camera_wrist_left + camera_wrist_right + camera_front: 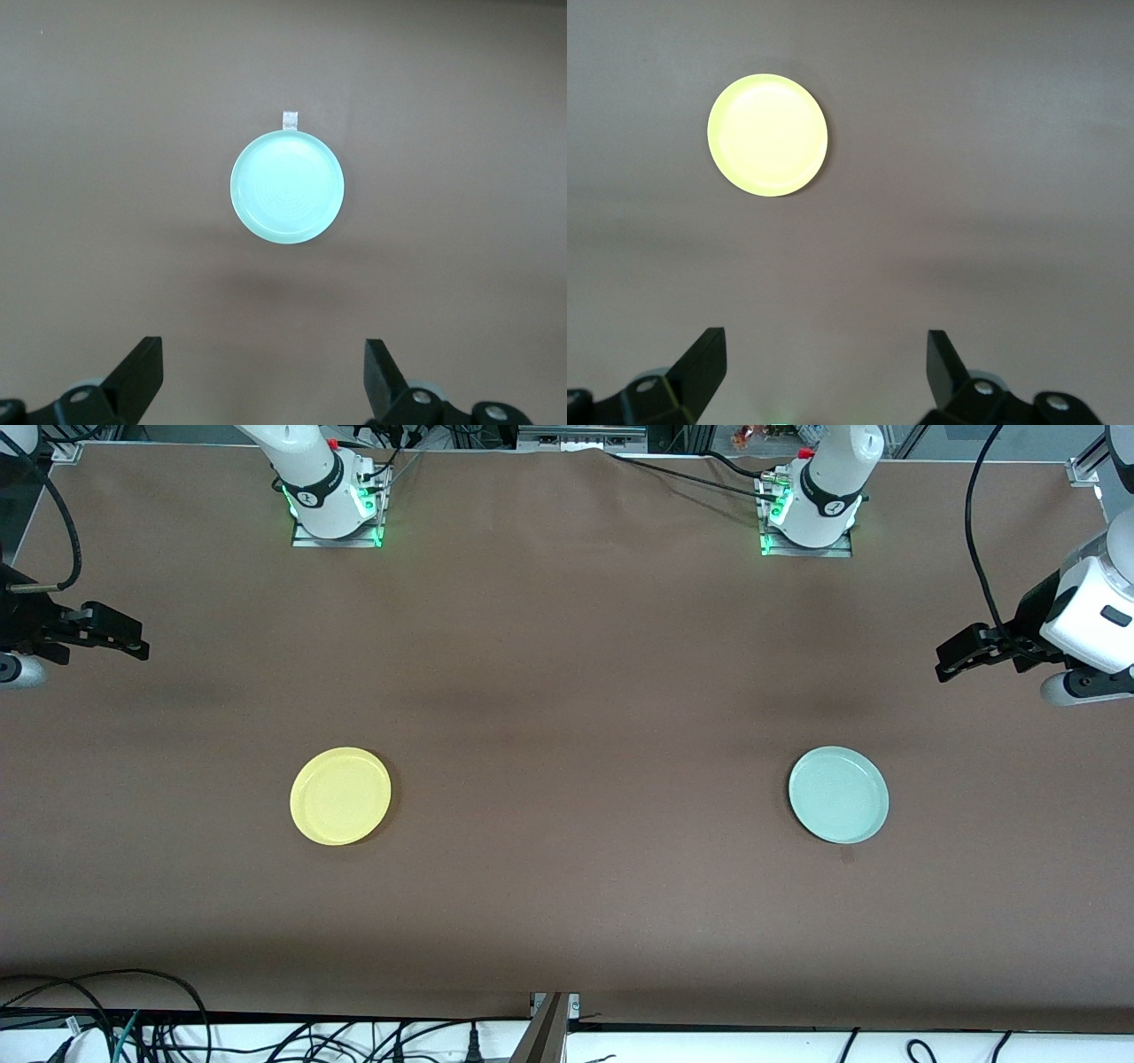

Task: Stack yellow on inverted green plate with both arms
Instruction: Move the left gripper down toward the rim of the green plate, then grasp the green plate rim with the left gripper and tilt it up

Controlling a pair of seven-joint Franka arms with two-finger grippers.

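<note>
The yellow plate [340,795] lies flat on the brown table toward the right arm's end. The pale green plate [838,794] lies flat toward the left arm's end, about as near to the front camera as the yellow one. My right gripper [140,646] hangs open and empty above the table's edge at its own end, well away from the yellow plate [767,135]. My left gripper [943,666] hangs open and empty above its end, well away from the green plate [287,188]. Both grippers' own views show them open: the left gripper [263,363] and the right gripper [826,359].
The two arm bases [335,509] [808,518] stand at the table's back edge. A small piece of tape [290,119] lies on the cloth just beside the green plate. Cables [133,1027] lie below the table's front edge.
</note>
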